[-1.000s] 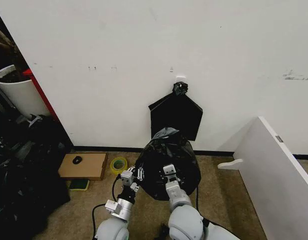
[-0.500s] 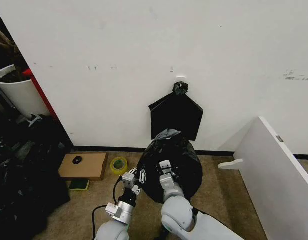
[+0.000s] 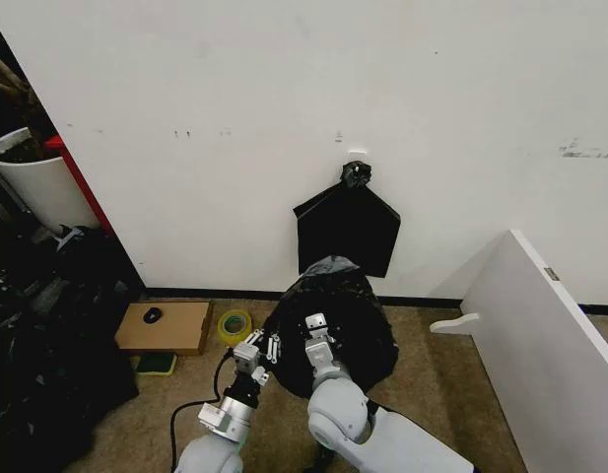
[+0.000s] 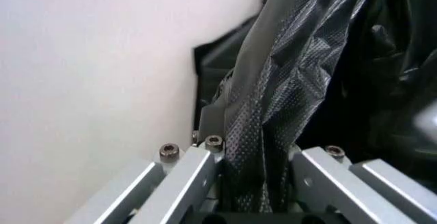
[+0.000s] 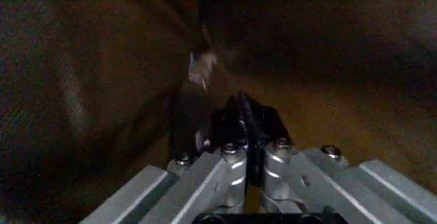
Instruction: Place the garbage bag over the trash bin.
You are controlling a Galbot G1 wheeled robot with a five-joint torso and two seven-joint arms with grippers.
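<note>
The garbage bag (image 3: pixel 338 310) is glossy black and wrinkled, held open off the floor in front of the wall. The trash bin is hidden. My left gripper (image 3: pixel 261 349) is at the bag's left edge. In the left wrist view, the left gripper (image 4: pixel 263 155) is shut on a dimpled fold of the garbage bag (image 4: pixel 273 96). My right gripper (image 3: pixel 316 328) is inside the open bag, close beside the left one. In the right wrist view, the right gripper (image 5: pixel 249 144) is shut on a thin pinch of the garbage bag (image 5: pixel 244 116).
A flat black bag (image 3: pixel 348 232) hangs on the wall above the garbage bag. A tape roll (image 3: pixel 234 323) and a cardboard box (image 3: pixel 166 326) lie to the left. A white board (image 3: pixel 540 335) leans at the right. A white cylinder (image 3: pixel 33 182) and dark clutter stand far left.
My right gripper has slid left and a little farther out along the bag, closing on the left gripper. The left gripper has barely moved. The bag's top has sagged slightly.
</note>
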